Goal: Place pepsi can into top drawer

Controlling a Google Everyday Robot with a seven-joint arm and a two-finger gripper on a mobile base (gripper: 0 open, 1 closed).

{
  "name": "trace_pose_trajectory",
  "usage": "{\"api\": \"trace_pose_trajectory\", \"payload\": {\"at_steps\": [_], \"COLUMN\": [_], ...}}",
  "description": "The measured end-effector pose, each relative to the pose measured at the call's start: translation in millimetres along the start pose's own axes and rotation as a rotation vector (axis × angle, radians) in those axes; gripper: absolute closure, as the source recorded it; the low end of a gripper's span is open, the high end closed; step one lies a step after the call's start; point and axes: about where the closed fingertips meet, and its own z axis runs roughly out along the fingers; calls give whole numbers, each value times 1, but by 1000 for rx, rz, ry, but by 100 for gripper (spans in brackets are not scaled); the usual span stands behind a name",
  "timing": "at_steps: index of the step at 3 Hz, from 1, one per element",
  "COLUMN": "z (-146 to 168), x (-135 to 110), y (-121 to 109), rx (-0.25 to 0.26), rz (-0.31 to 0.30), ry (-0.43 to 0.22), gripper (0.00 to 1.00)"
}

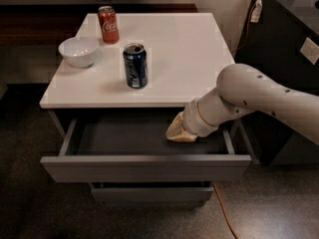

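The pepsi can point(135, 66), dark blue with a silver top, stands upright on the white cabinet top point(184, 54), left of centre and near the front edge. The top drawer point(144, 167) is pulled out, and no object shows in the visible part of its dark grey inside. My gripper point(178, 132), tan at the tip of the white arm, hangs over the right part of the open drawer, just below the cabinet top's front edge. It is below and to the right of the can, and it holds nothing that I can see.
A red Coca-Cola can point(108, 25) stands at the back left of the top, with a white bowl point(79, 51) in front of it. A lower drawer point(149, 193) sits below, a dark cabinet point(294, 44) stands to the right, and an orange cable point(224, 213) lies on the floor.
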Motion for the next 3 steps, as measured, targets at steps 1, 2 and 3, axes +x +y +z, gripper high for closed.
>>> {"api": "trace_pose_trajectory", "payload": {"at_steps": [1, 2, 3], "z": [13, 29, 36], "x": [4, 0, -5], "y": [-2, 10, 20], "rx": [-13, -64, -97], "rz": [0, -28, -49], "ry": [36, 68, 79], "gripper": [100, 100, 100]}}
